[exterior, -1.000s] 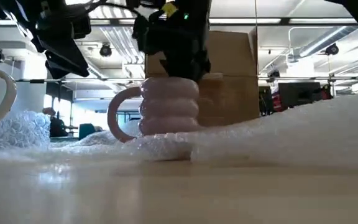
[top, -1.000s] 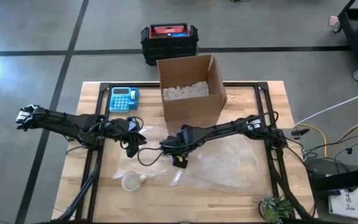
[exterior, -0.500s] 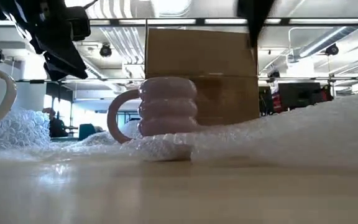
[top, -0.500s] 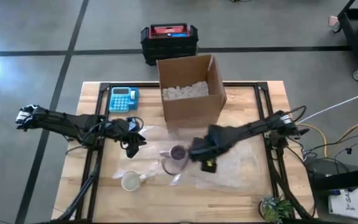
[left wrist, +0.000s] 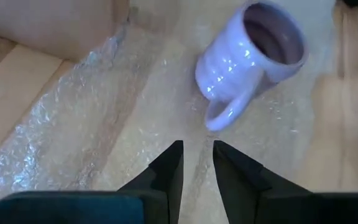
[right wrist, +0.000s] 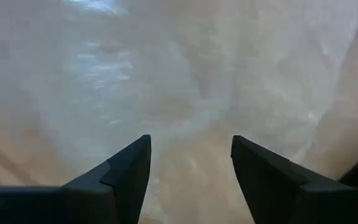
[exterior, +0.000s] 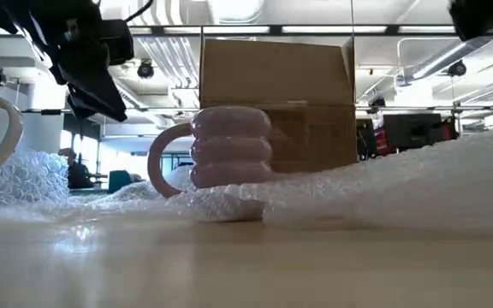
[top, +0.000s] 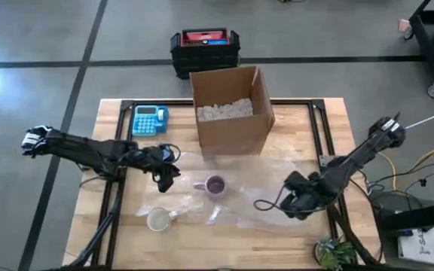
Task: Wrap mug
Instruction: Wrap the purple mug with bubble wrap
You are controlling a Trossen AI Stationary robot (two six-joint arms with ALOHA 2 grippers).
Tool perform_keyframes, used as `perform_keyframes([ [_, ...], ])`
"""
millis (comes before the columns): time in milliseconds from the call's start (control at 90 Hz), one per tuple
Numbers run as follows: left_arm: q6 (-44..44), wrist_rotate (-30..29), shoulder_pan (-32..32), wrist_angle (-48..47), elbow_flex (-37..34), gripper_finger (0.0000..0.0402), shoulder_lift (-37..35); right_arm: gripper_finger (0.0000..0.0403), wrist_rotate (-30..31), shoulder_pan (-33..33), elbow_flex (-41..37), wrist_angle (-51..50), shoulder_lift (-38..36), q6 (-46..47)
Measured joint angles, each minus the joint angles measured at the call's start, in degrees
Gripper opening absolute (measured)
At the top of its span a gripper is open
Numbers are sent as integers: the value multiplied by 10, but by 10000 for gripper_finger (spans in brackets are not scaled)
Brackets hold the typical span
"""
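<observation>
A lilac ribbed mug (top: pixel 215 185) stands upright by its base on a clear bubble-wrap sheet (top: pixel 277 188) spread over the table's middle. Its handle (left wrist: pixel 225 112) points toward the table's left. My left gripper (top: pixel 164 179) hovers just left of the mug, above the wrap's edge. Its fingers (left wrist: pixel 197 149) are a little apart, with nothing between them. My right gripper (top: pixel 296 203) is open over the right part of the sheet (right wrist: pixel 185 74), well away from the mug. In the low view the mug (exterior: pixel 229 158) stands free.
An open cardboard box (top: pixel 230 109) with white filler stands behind the mug. A blue calculator (top: pixel 150 119) lies at the far left. A cream mug (top: pixel 158 219) sits on a smaller piece of wrap near the front. A small plant (top: pixel 334 252) is at the front right corner.
My right gripper has come off the top of the lilac mug and drawn away toward the table's right and near edges, over the bubble wrap. The mug has stayed upright in the same place on the sheet.
</observation>
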Motion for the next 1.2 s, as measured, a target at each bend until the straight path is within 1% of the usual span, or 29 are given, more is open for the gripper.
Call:
perform_keyframes([
  [89,0,0,0,17,0,75,25,200,20,15,-49,58,-30,41],
  [167,0,0,0,29,0,74,47,196,37,19,-74,110,-40,39],
  [322,-4,0,0,41,0,74,81,180,74,18,-88,191,-37,-10],
  [456,-4,0,0,52,-1,75,96,155,112,16,-89,256,-27,-74],
  [589,1,0,0,56,5,74,103,118,113,14,-89,289,-26,-129],
  [800,14,0,0,56,15,75,94,37,111,10,-68,282,-35,-175],
  [911,16,0,0,55,21,75,93,8,106,8,-53,277,-46,-217],
  [1033,16,0,0,55,24,78,93,5,113,5,-38,265,-64,-238],
  [1200,16,1,0,55,24,75,93,34,135,-19,-31,267,-76,-237],
])
